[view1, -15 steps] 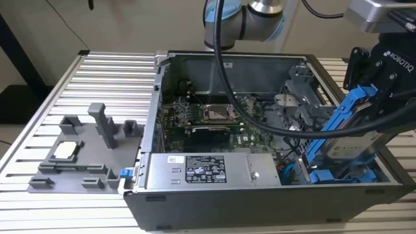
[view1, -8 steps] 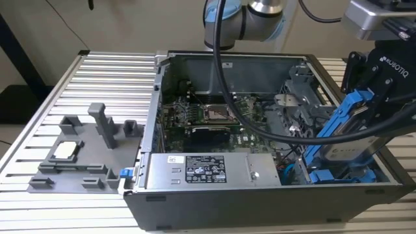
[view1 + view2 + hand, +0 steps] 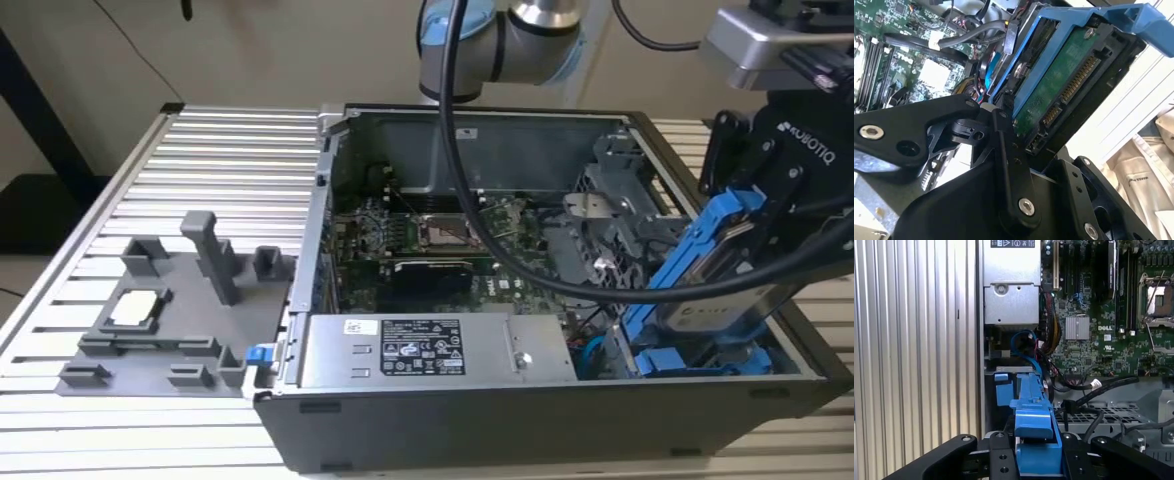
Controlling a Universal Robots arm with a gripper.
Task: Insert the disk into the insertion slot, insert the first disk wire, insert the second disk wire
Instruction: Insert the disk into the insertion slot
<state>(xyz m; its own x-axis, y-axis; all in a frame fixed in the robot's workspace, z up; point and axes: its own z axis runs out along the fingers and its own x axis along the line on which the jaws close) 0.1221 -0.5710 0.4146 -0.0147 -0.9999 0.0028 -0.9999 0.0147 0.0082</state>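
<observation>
1. The surface [image 3: 200, 150] is ribbed silvery metal with long straight slats. It's cut off on every side but the far one in the exterior view, and there's loads of bare room on the exterior view's left.
2. The computer case [image 3: 534, 410] is a grey sheet-metal box lying open side up. Its wall on the exterior view's right sits close to the disk, so that corner is tight.
3. The motherboard [image 3: 1094, 340] is green and cluttered. The small parts are hard to make out.
4. The power-supply box [image 3: 400, 350] is a plain silver block with a label, sitting along the case's near wall.
5. The fixture tray [image 3: 174, 320] is matte grey plastic with upright posts. It's close beside the case on the exterior view's left.
6. The disk [image 3: 711, 312] has a silver-beige body in a glossy blue plastic frame. It's tilted steeply over the case's corner on the exterior view's right. The second wrist view shows its green circuit side and gold connector.
7. The end effector [image 3: 1036, 452] has black jointed fingers closed firmly on both sides of the disk's blue frame. Its body is cut off at the frame edge in the exterior view.
8. Another blue-framed drive [image 3: 701, 362] lies flat in the case just under the disk's lower end, partly hidden behind it.
9. A thick black cable [image 3: 461, 150] sweeps across the open case and passes in front of the disk.
</observation>
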